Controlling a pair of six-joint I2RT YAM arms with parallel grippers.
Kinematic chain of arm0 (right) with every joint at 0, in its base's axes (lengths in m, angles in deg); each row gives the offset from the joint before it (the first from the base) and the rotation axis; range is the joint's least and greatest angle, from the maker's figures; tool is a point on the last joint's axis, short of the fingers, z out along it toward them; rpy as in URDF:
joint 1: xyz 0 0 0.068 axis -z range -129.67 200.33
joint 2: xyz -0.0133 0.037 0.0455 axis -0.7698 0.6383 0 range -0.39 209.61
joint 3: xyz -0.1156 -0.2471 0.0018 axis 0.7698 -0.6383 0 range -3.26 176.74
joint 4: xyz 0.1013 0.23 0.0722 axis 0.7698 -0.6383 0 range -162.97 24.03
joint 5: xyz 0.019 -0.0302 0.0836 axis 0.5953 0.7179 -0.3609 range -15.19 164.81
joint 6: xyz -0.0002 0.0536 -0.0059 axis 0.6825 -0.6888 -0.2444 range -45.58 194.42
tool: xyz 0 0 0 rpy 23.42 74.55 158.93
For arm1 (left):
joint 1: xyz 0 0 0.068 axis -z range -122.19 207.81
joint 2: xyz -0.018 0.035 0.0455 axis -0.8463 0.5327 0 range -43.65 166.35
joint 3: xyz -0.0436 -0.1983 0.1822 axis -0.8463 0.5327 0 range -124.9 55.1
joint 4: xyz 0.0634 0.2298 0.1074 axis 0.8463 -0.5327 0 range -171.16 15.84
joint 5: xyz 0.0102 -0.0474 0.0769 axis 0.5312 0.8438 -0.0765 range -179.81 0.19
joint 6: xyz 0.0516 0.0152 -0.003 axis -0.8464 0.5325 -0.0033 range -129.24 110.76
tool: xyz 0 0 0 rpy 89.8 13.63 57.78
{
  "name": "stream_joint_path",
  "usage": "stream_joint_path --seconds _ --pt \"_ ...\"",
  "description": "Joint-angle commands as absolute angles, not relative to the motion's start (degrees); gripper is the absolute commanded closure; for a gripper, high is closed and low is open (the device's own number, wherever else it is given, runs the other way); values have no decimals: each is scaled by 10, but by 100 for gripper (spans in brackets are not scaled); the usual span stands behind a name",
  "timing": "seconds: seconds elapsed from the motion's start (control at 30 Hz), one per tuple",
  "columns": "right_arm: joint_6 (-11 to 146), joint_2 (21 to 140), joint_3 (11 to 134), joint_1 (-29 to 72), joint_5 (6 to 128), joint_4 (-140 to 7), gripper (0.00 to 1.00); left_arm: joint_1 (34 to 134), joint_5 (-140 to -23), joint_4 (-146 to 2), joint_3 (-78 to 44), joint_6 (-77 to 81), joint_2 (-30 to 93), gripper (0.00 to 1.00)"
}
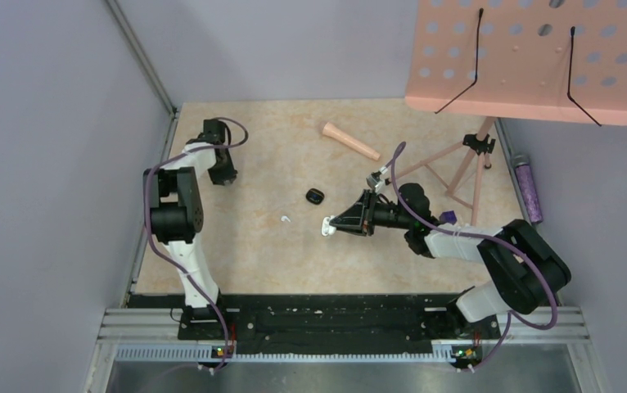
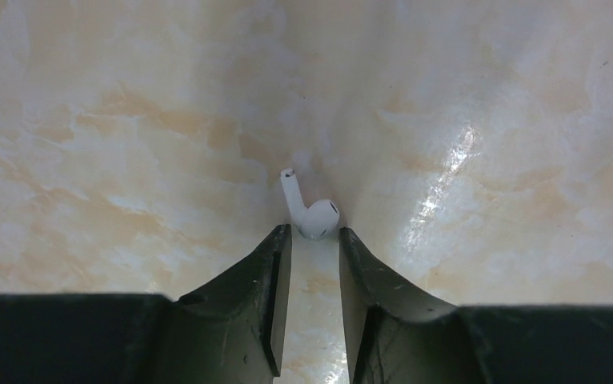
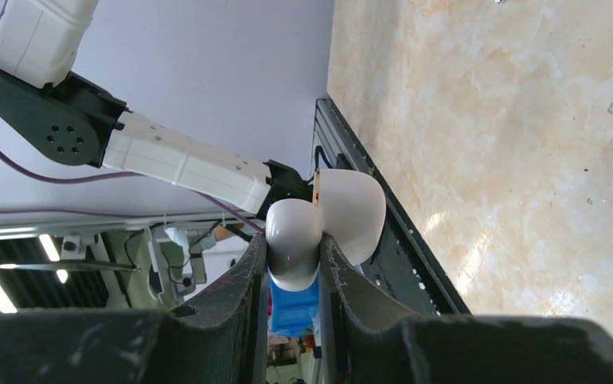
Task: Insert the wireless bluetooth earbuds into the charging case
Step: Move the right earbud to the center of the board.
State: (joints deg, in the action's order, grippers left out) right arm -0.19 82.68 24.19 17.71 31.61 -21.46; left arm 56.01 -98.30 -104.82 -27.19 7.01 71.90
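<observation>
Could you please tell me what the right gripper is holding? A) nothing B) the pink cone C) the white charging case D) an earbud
C: the right wrist view shows the right gripper with its fingers pressed on both sides of the white charging case.

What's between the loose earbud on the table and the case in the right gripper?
Nothing: the top view shows bare tabletop between the earbud and the charging case in the right gripper.

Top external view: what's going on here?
The right gripper holds the white charging case, lid open. The left gripper is open, poised right at one white earbud lying on the table. A second earbud lies loose mid-table, so neither is in the case yet.
</observation>
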Motion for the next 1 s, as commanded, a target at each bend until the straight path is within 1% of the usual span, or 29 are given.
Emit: stream_joint_path --seconds 0.0,0.17,0.27,0.43,0.57,0.67,0.7,0.97 --pt "6 820 254 170 314 -189 100 560 -973 -1050 -251 101 693 64" --pt "6 820 256 170 312 -189 100 559 -1000 -1060 -270 139 707 54" --pt "5 819 256 170 312 -190 100 557 -1014 -1076 -295 168 727 53" --pt "8 812 255 169 314 -198 100 548 -1017 -1093 -336 189 759 60" --pt "10 810 254 170 316 -202 100 547 -1024 -1094 -339 189 761 64" --pt "9 811 256 170 316 -202 100 547 -1021 -1098 -334 188 756 69" --pt "10 810 257 170 316 -203 100 547 -1018 -1098 -330 188 752 71" --pt "9 810 259 169 319 -203 100 551 -978 -1070 -226 198 673 73"
